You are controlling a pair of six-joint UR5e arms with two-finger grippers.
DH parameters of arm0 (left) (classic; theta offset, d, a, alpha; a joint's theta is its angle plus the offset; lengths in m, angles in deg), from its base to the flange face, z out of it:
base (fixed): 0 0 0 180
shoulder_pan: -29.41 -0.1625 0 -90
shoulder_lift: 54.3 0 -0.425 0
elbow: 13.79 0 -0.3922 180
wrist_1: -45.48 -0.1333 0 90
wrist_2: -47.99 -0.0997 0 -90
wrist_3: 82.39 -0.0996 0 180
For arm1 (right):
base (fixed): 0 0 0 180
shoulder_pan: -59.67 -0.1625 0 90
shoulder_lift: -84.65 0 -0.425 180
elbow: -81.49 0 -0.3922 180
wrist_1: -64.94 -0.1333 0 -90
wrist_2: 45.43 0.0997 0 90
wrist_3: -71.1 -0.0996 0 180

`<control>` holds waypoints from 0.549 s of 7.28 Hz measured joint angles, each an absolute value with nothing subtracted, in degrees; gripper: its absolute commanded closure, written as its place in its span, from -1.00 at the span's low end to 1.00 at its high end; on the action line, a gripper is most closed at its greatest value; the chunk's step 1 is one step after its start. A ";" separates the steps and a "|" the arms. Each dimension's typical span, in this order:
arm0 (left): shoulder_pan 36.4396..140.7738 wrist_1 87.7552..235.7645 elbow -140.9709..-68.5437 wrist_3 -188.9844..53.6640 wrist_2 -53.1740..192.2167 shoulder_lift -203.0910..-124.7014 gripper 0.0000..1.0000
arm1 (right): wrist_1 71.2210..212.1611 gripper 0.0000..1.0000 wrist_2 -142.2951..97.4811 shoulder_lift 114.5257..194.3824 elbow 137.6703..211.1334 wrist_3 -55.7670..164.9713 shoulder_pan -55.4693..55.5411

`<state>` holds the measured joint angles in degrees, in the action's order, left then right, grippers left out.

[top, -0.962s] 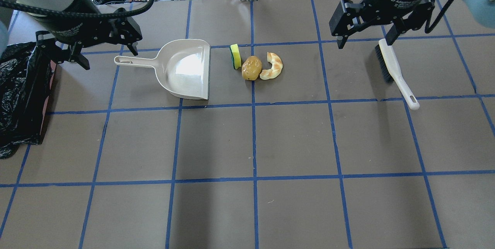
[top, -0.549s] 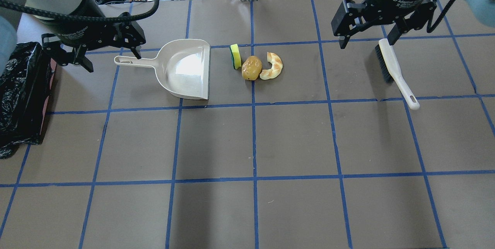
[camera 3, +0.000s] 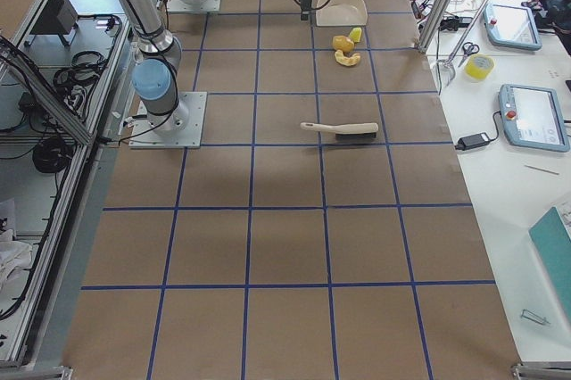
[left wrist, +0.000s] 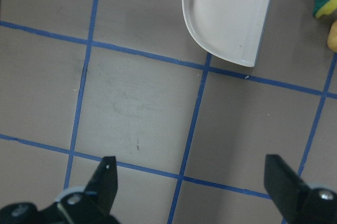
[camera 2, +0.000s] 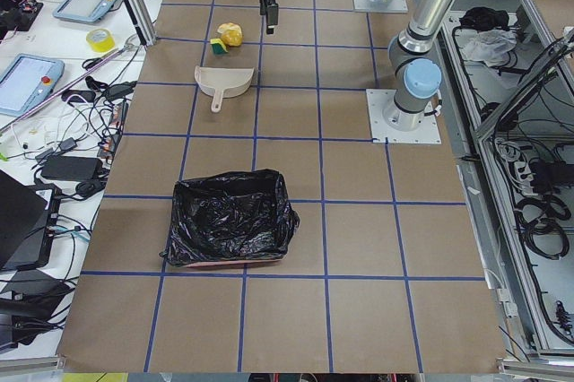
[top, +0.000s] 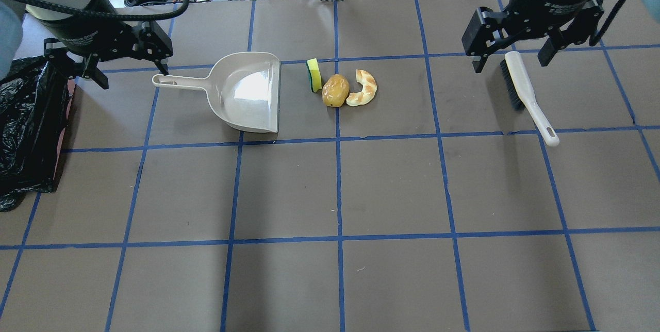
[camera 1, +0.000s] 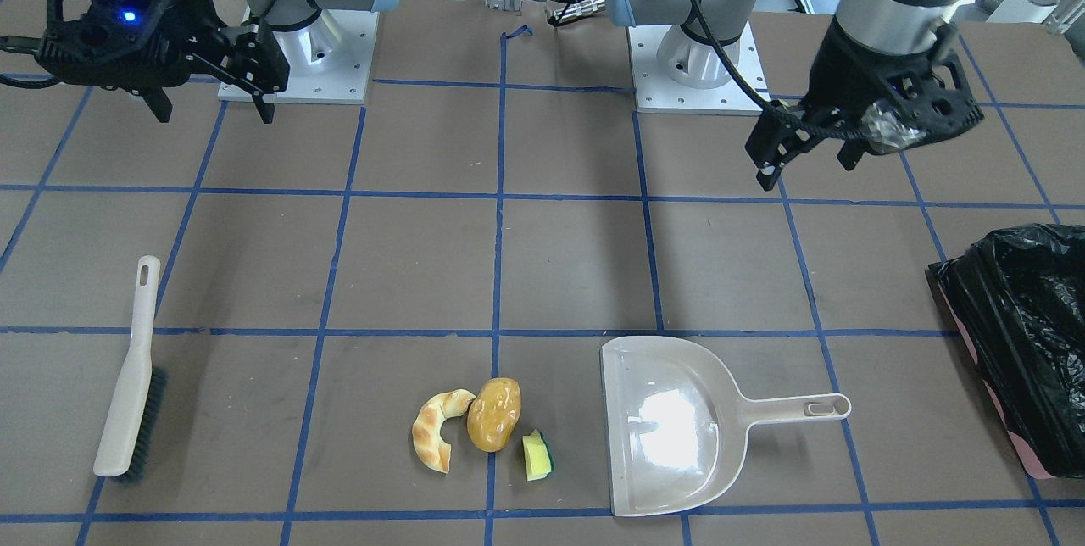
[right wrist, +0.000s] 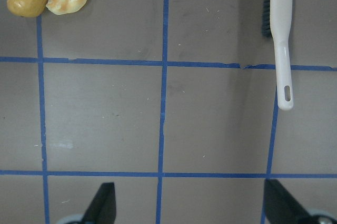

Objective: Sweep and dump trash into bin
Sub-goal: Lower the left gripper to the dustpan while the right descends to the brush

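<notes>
Left gripper (top: 132, 75) hovering, jaws spread wide and empty, dustpan (top: 247, 95) lying ahead of them. Right gripper (top: 509, 64) hanging likewise agape, holding nothing, brush (top: 521, 82) lying ahead of its jaws.

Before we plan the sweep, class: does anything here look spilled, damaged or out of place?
Nothing stands out: the trash lies clustered beside the dustpan, the brush lies flat, the bin stands upright.

Narrow gap between dustpan (top: 247, 94) lip and sponge piece (top: 313, 75), potato lump (top: 335, 90) touching croissant (top: 363, 88), wide passage toward brush (top: 524, 87).
</notes>
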<state>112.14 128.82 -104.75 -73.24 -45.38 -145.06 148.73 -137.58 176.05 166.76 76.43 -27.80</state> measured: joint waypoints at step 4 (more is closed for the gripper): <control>107.70 112.97 -102.87 -61.79 -45.40 -160.71 -1.00 | 157.03 -0.99 -137.49 175.22 172.60 95.67 -14.80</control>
